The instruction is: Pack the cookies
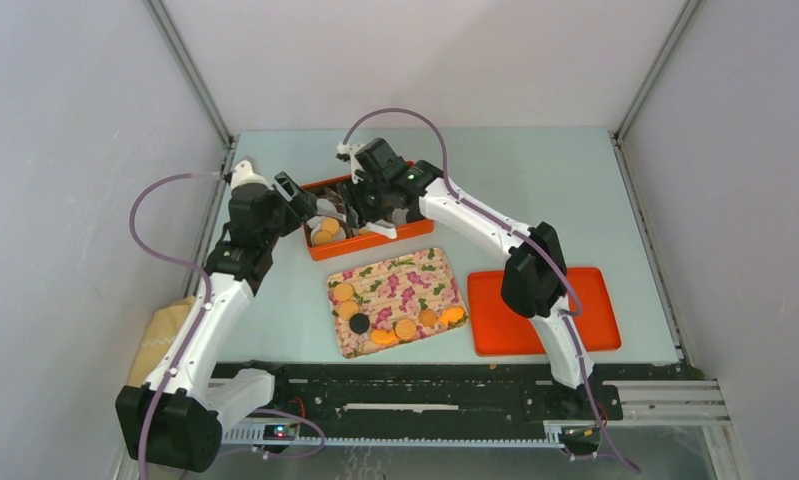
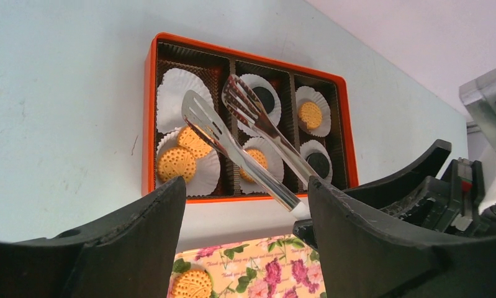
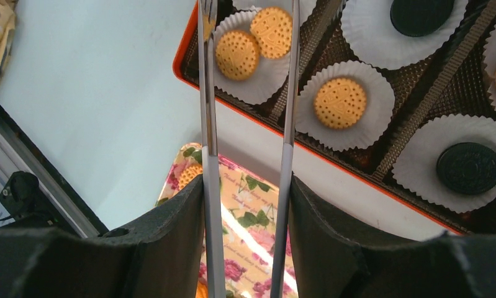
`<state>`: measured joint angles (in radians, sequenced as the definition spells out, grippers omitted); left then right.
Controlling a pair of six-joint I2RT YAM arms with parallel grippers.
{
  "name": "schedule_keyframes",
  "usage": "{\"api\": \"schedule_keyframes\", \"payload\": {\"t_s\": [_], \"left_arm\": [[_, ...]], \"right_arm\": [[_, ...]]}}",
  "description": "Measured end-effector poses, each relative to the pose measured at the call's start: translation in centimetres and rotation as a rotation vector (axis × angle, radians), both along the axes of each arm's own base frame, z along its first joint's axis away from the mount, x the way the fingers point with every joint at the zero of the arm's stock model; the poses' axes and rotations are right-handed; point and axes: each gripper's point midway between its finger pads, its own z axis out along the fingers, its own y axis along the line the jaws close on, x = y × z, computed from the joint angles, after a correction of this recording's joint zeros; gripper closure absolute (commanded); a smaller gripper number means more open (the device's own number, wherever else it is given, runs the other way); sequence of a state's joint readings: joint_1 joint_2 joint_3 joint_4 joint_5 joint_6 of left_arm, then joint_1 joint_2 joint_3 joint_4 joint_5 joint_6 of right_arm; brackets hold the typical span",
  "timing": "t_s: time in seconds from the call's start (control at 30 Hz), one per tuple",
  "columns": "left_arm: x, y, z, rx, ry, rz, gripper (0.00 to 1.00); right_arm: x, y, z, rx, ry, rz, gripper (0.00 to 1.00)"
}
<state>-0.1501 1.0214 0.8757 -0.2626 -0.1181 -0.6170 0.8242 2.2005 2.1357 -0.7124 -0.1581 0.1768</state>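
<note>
1. Tongs (image 2: 245, 143) sit clamped between the fingers of the right gripper (image 3: 246, 186). Their two slotted heads are spread apart above the left end of the orange box (image 2: 151, 124), and as far as we can tell nothing lies between them.
2. The left gripper (image 2: 245, 189) hangs wide and empty just beside that same end of the box.
3. The cookies (image 2: 177, 162) are split between two places. Several lie in white paper liners (image 2: 174, 93) inside the box, and the others are on the floral tray (image 1: 415, 275), nearer the arm bases.
4. Our first worry is the liners. A tong tip dipping low could catch a pleated edge and drag the paper out, or tip its cookie into the divider.
5. The tongs are held only by pressure on smooth metal arms. If they twist or slide in that grip, the heads would close off-centre and a cookie could fall on the way over.
6. Squeeze matters too, we judge. Too hard may crack a biscuit, and too soft may drop it between tray and box.
7. Both arms crowd one end of the box. Swinging the tongs toward the tray could clip the left fingers or nudge the box, which nothing appears to hold.
8. One liner carries two overlapping golden cookies while its neighbour in the same compartment is bare, so a further careless drop there would pile them unevenly.
</note>
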Motion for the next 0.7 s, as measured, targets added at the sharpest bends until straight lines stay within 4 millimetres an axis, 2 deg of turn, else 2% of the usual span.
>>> {"api": "schedule_keyframes", "payload": {"t_s": [0.1,0.37,0.7], "left_arm": [[-0.1,0.0,0.2,0.004,-0.007,-0.002,0.23],[-0.1,0.0,0.2,0.004,-0.011,-0.003,0.23],[-0.1,-0.2,0.0,0.000,-0.009,-0.013,0.23]], "right_arm": [[0.0,0.0,-0.5,-0.009,0.008,0.000,0.45],[-0.2,-0.5,-3.6,-0.074,0.055,-0.005,0.46],[-0.7,-0.7,-4.4,-0.109,0.063,-0.007,0.46]]}}
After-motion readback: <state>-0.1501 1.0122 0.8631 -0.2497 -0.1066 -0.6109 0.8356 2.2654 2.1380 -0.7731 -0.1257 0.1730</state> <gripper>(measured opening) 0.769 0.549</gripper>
